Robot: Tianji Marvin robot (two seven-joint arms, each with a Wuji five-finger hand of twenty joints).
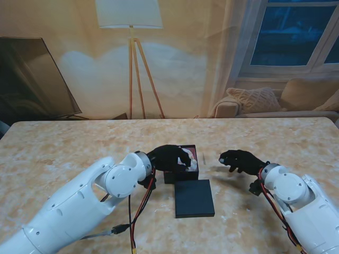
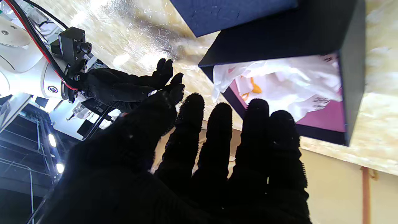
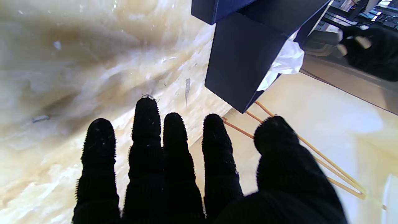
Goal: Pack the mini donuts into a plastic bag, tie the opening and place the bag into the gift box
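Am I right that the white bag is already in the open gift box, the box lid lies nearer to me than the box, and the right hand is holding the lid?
Not quite: the right hand holds nothing; the stand view shows it open, apart from the lid. The bag is in the open box, and the lid lies nearer to you.

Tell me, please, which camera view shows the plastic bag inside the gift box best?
The left wrist view: the plastic bag lies open to sight inside the gift box. The right wrist view shows only a corner of it; in the stand view the left hand mostly covers it.
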